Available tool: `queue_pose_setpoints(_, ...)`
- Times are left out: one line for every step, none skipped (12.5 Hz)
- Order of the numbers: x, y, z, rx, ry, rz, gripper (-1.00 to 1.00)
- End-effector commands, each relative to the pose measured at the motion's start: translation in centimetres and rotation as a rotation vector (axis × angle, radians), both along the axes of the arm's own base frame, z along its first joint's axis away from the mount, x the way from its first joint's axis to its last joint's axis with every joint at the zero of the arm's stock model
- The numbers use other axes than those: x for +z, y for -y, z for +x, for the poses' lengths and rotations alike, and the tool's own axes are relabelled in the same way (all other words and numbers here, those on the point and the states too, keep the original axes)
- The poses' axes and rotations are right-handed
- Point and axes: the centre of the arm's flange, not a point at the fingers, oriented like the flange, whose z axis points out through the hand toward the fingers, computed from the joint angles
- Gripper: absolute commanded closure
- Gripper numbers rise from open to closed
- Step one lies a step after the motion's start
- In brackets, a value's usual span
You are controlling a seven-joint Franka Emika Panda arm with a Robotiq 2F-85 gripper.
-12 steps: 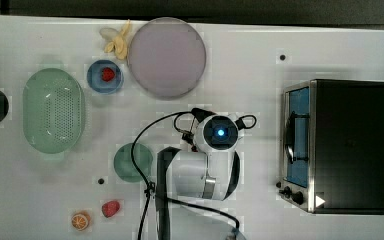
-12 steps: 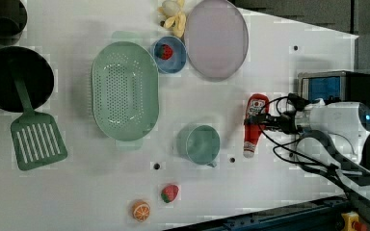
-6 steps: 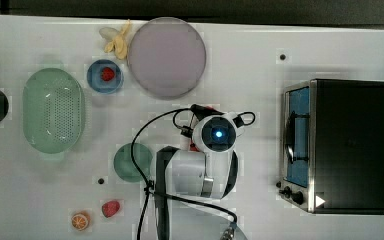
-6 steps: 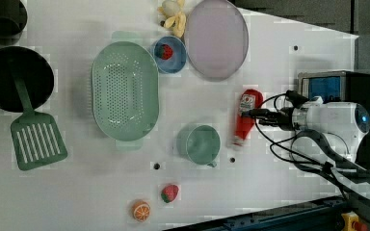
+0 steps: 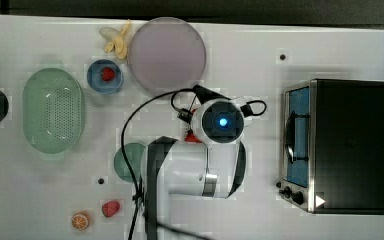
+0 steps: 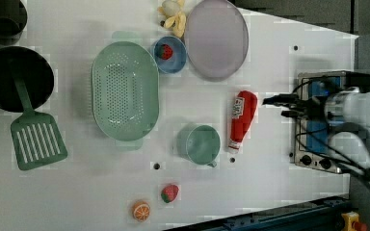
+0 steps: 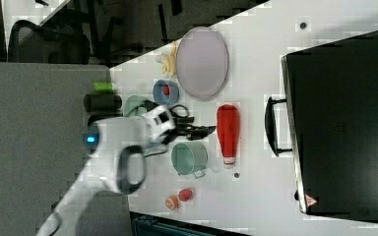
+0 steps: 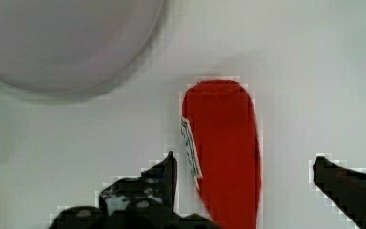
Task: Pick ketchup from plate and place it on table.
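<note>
The ketchup (image 6: 242, 120) lies flat on the table (image 6: 270, 192), clear of the plate (image 6: 217, 38) and just off the plate's rim on the side nearer the green cup (image 6: 198, 143). Its long axis runs from the plate toward the table's near edge in the left view: the broad red base points at the plate, the narrow white-tipped cap points away from it, ending beside the cup. The left view shows the white label patch along the bottle's side facing the cup; the right view shows the bottle (image 7: 228, 132) as plain red with no label visible. In the top view the arm's wrist covers nearly all of it, leaving a small red sliver (image 5: 192, 137) below the plate (image 5: 167, 52). The wrist view cuts the bottle (image 8: 221, 152) off at the cap end and shows a strip of label along one side, with the plate (image 8: 62, 38) beyond its base. The gripper (image 8: 245, 181) is released, its two dark fingers (image 8: 164, 174) spread wide on either side of the bottle without touching it. In the left view the gripper (image 6: 282, 106) stands just beside the bottle, on the side away from the cup, with white table between them.
</note>
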Motion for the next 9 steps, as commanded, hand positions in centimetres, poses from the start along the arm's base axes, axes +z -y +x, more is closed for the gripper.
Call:
queue_pose_setpoints(10.9, -0.2, 1.9, -0.288, 0.059, 0.013, -1.00)
queue_pose_setpoints(13.4, -0.3, 1.9, -0.356, 0.034, 0.015, -1.00)
queue_pose_setpoints(16.0, -0.7, 1.9, -0.401, 0.021, 0.016, -1.00)
queue_pose_setpoints(18.6, -1.0, 2.1, -0.420, 0.021, 0.017, -1.00)
queue_pose_setpoints(20.8, -1.1, 2.1, -0.427, 0.025, 0.018, -1.00)
queue_pose_setpoints(22.5, -1.1, 1.8, -0.426, 0.005, 0.014, -1.00)
queue_pose_setpoints(23.9, -1.0, 1.5, -0.429, -0.018, 0.010, -1.00)
queue_pose_setpoints(25.2, -0.8, 1.4, -0.441, -0.020, 0.008, -1.00)
queue_pose_setpoints(26.4, -0.6, 1.5, -0.464, -0.013, -0.001, -1.00)
